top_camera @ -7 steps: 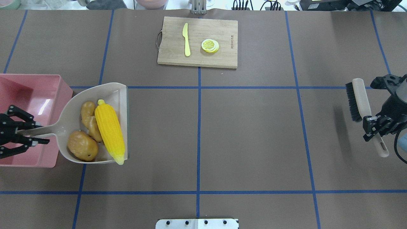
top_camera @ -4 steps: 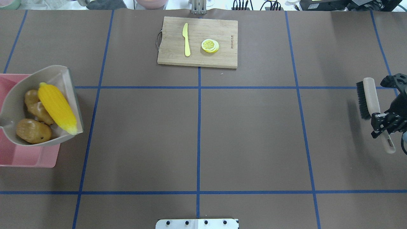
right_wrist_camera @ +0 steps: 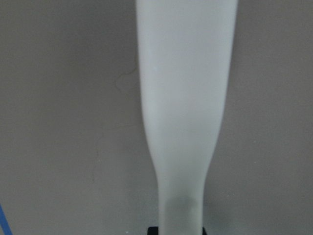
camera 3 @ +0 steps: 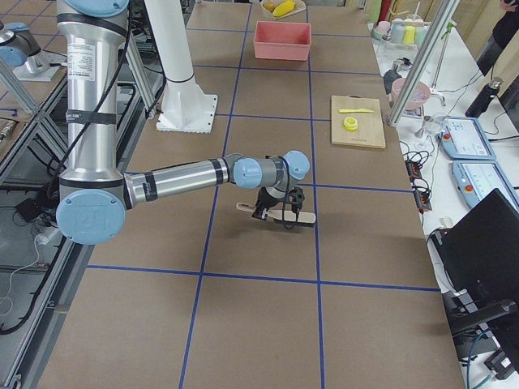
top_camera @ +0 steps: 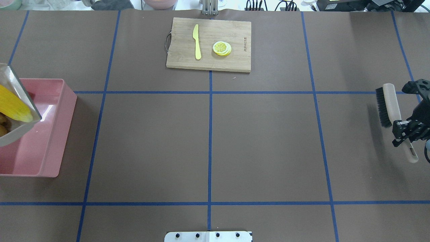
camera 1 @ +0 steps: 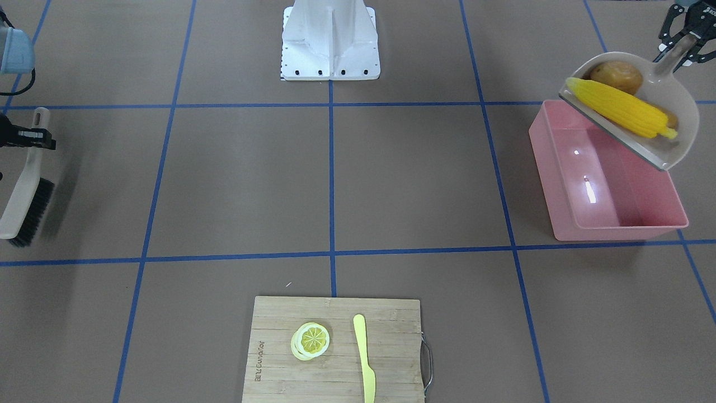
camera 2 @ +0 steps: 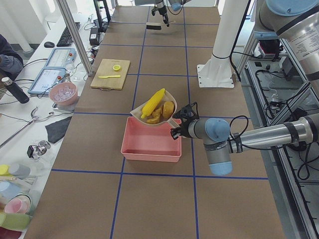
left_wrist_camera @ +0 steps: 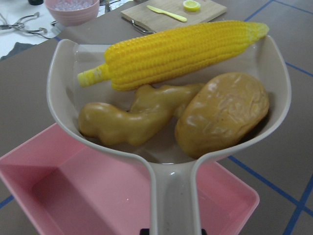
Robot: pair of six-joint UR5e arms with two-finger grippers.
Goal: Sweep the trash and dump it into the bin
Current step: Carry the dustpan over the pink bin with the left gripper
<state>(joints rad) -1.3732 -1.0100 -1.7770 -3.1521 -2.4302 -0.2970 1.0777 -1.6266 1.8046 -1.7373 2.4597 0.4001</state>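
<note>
Currently the left gripper (camera 1: 679, 42) is clenched on the handle of the beige dustpan (camera 1: 683, 112), held in the air over the bin (camera 1: 615, 232). The bin stands on the table (top_camera: 262, 141) at its left end. The pan is tilted, with its open lip lowest and above the bin's interior, pointing away from the robot.

All three pieces of trash lie in the pan:
- The corn cob (camera 1: 621, 115) lies along the lip.
- The ginger root (left_wrist_camera: 139, 115) sits behind it, touching the cob.
- The potato (camera 1: 616, 75) is beside the ginger, nearest the handle.

The right gripper (top_camera: 404, 130) is at the table's right end, clamped on the handle of the brush (top_camera: 389, 101), with the bristles turned toward the table's middle. I cannot tell whether the brush touches the surface.

A cutting board (top_camera: 181, 57) lies at the middle of the far edge. It carries a plastic knife (top_camera: 197, 42) and a lemon slice (top_camera: 221, 48), near each other but apart.
</note>
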